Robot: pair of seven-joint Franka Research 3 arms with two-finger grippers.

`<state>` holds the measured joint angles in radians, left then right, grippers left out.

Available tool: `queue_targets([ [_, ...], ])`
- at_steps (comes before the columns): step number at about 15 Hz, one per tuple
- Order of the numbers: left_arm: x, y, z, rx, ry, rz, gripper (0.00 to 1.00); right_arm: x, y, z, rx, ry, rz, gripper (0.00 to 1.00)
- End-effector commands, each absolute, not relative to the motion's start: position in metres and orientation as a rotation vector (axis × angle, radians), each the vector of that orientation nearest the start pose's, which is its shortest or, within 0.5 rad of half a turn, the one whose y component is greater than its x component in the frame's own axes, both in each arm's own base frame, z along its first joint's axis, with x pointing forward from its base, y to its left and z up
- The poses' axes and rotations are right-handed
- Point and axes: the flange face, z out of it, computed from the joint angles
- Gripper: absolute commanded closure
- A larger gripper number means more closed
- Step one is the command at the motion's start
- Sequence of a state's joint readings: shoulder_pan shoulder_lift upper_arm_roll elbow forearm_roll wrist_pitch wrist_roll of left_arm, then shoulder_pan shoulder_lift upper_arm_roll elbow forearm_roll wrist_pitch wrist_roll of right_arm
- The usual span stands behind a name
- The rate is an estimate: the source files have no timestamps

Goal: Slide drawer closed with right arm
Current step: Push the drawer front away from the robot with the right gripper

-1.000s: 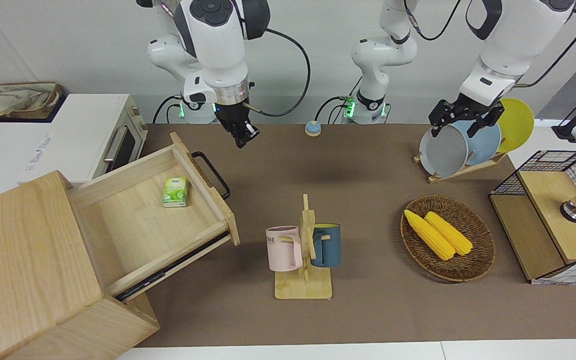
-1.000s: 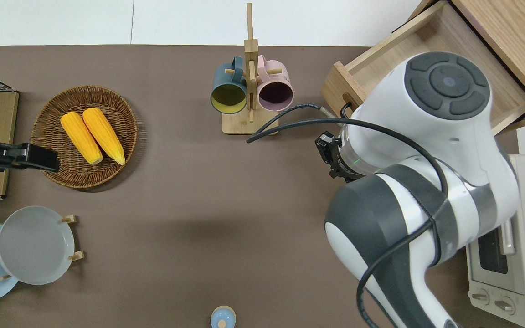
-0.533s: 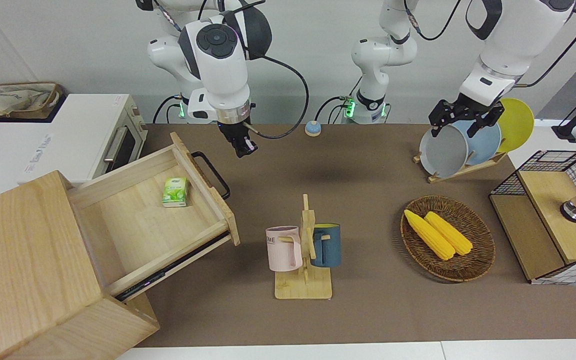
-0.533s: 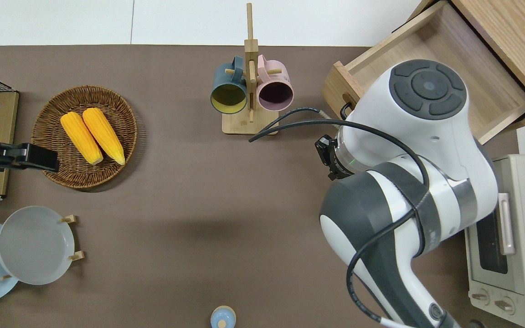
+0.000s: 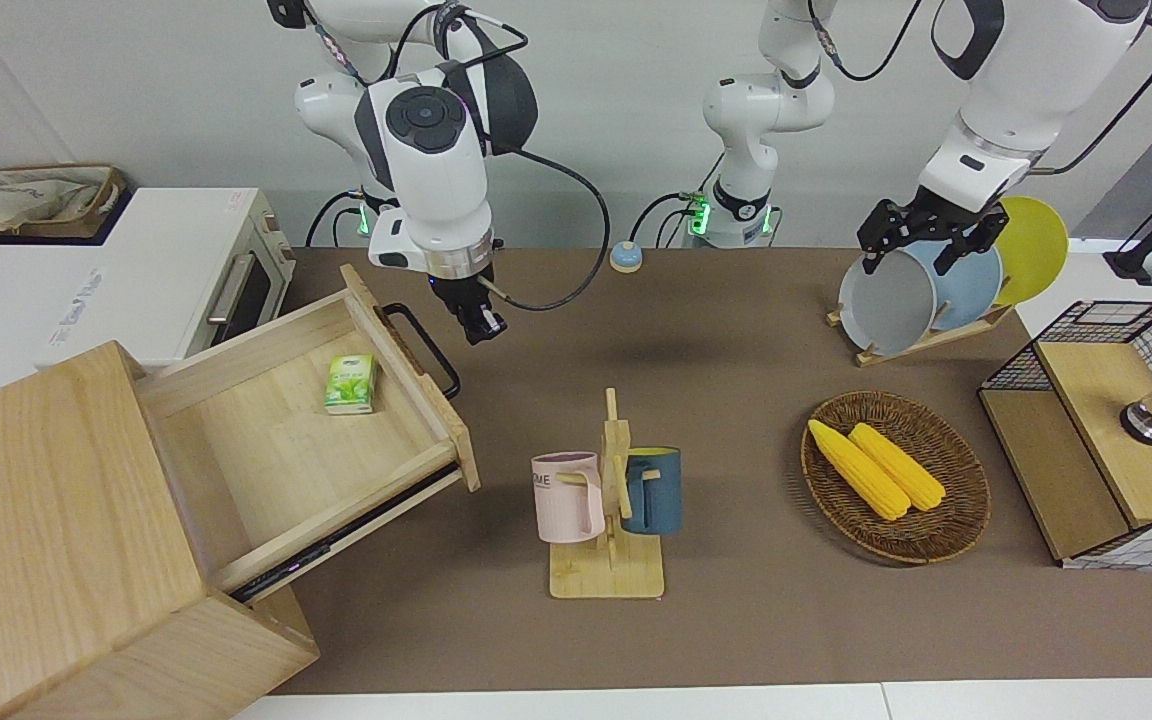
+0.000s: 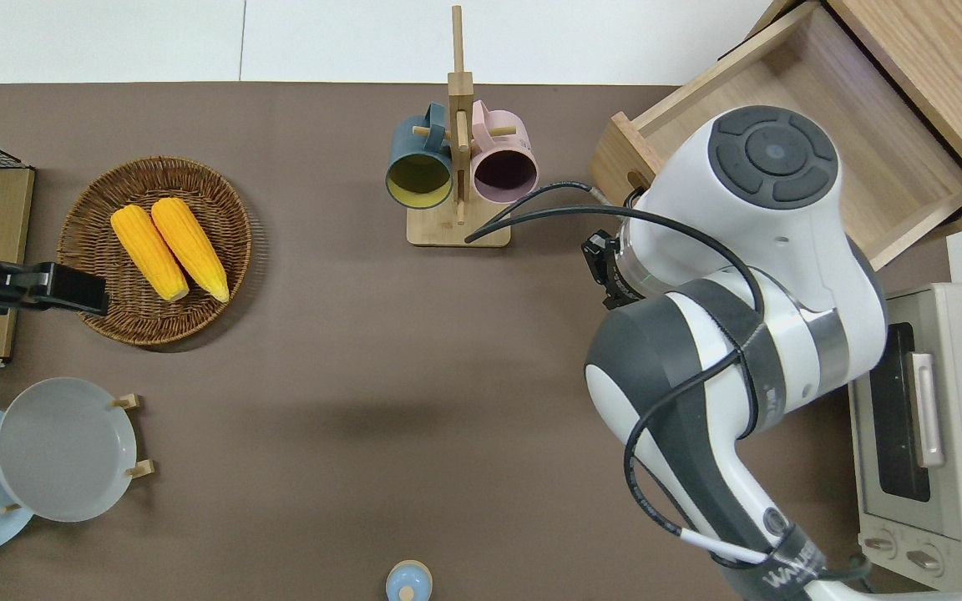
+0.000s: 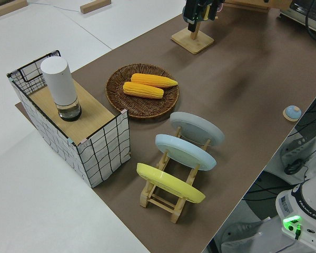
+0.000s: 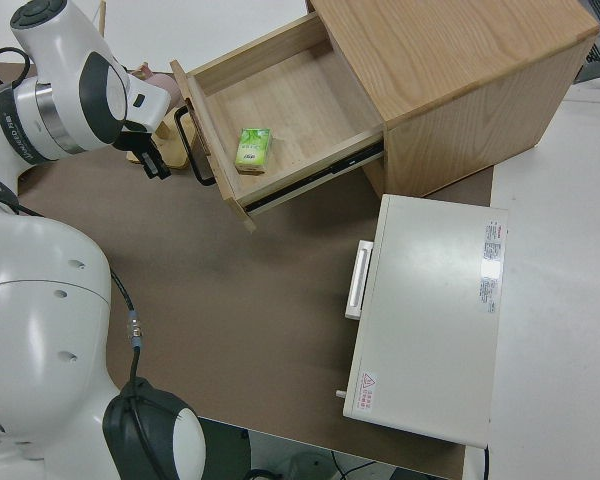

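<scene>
The drawer (image 5: 316, 440) stands pulled out of the wooden cabinet (image 5: 56, 540), a green packet (image 5: 350, 384) inside, its black handle (image 5: 423, 350) just beside the right gripper (image 5: 481, 325), whose fingers' state I cannot tell; the left arm is parked.

Right arm (image 5: 431, 150): extended over the table, forearm angled down, wrist pointing downward. Right gripper (image 5: 479, 322): black, aimed down and low, held in the air; whether its fingers are apart or together cannot be made out. Left arm (image 5: 1021, 80): parked, forearm sloping down. Left gripper (image 5: 921, 240): black, fingers spread apart, pointing downward.
</scene>
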<state>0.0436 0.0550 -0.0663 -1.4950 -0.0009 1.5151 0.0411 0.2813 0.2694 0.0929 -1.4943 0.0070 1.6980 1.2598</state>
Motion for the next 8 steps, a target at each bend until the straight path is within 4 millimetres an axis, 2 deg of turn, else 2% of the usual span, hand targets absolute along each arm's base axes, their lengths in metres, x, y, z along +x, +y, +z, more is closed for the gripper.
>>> queue_targets([
  [1,0.563,-0.013,0.63,-3.126,0.092,0.06,0.01,0.601,0.227,0.5,-2.86,1.38,0.08,1.0],
  [8,0.563,-0.013,0.63,-3.126,0.092,0.06,0.01,0.613,0.212,0.488,-2.883,1.41,0.063,1.0],
])
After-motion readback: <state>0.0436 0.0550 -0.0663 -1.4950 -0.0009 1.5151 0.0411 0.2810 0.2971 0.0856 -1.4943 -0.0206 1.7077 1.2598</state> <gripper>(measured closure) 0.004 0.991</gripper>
